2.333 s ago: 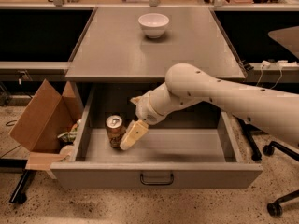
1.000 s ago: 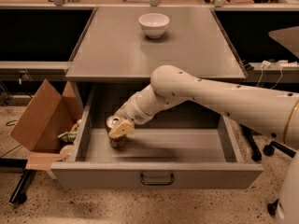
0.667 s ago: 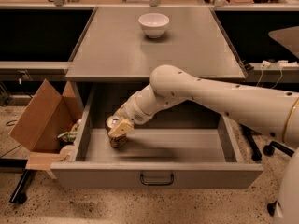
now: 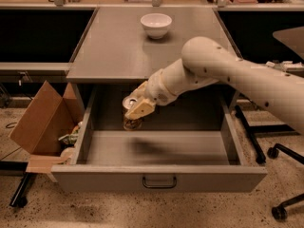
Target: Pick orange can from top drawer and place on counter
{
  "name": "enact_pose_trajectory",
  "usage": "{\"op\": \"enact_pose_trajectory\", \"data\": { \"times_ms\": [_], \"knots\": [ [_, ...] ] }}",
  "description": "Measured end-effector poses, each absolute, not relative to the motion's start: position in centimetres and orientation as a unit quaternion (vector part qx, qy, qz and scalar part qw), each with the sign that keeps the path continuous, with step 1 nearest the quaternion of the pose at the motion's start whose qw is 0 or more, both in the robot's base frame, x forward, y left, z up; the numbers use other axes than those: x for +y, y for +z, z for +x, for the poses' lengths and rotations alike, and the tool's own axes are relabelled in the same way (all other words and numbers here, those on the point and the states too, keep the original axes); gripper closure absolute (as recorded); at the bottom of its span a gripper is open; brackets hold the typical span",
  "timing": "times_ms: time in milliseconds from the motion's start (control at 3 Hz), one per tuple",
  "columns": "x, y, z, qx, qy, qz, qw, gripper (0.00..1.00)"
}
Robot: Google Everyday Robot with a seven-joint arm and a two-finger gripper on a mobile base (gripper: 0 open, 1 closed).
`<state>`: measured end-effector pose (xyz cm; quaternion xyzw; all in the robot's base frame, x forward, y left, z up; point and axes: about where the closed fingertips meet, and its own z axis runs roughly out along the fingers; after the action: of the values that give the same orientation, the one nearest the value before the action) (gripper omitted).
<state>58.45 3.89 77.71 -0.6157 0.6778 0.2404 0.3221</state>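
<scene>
Over the top drawer [image 4: 190, 148], end effector [image 4: 136, 110] grips orange can [image 4: 132, 123].

The gripper [image 4: 136, 110] has lifted the orange can [image 4: 130, 102] off the top drawer [image 4: 159, 178] floor into midair

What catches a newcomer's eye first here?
The white arm reaches in from the view's right, its gripper shut on the can, held up off the floor of the open drawer. Behind, a white bowl sits at the back of the counter; a cardboard box stands beside the drawer, at the view's left.
</scene>
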Motion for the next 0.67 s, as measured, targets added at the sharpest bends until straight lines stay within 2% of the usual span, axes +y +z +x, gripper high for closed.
{"op": "enact_pose_trajectory", "data": {
  "times_ms": [333, 667],
  "knots": [
    [1.32, 82.04, 58.60, 0.671, 0.237, -0.627, 0.317, 1.00],
    [1.32, 82.03, 58.60, 0.671, 0.237, -0.627, 0.317, 1.00]
  ]
}}
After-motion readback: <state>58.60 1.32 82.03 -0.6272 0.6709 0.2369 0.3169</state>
